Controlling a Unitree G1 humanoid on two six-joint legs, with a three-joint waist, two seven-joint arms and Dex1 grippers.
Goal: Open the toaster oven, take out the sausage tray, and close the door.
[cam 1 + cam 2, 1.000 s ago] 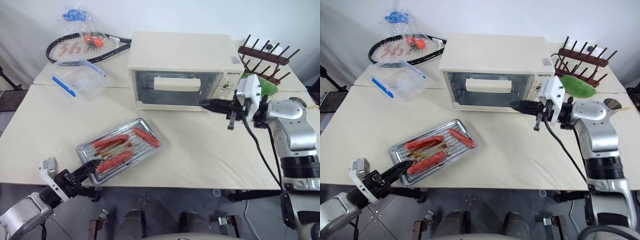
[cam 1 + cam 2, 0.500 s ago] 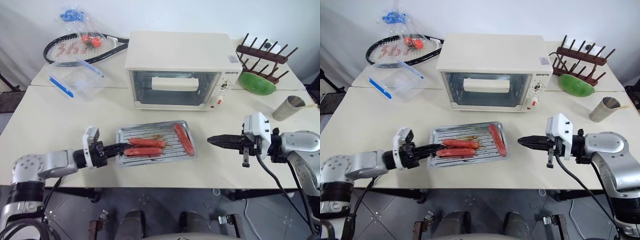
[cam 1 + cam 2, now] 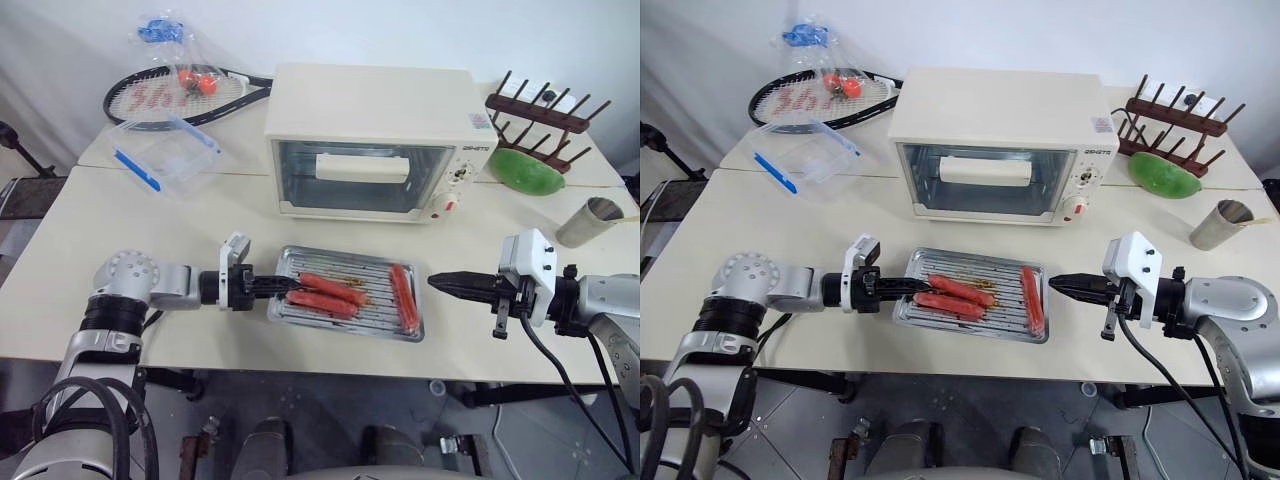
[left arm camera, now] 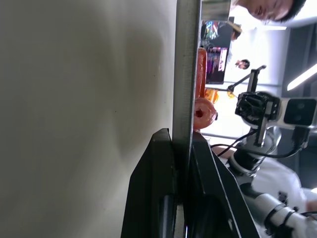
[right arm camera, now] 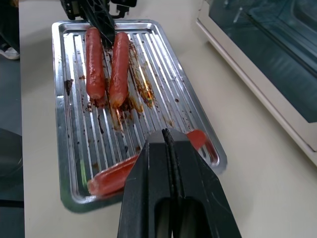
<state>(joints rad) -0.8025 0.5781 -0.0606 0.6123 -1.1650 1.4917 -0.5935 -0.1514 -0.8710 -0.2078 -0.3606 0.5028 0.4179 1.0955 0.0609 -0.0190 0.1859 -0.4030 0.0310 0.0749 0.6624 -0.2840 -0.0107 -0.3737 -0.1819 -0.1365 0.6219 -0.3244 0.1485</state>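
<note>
My left jaws (image 3: 902,286) pinch the rim of the sausage tray (image 3: 975,309), so it sits flat near the front edge of the surface. My right jaws (image 3: 1068,286) are pressed together, holding nothing. The toaster oven (image 3: 1000,143) door (image 3: 980,179) is shut. Its small label is too tiny to read.
</note>
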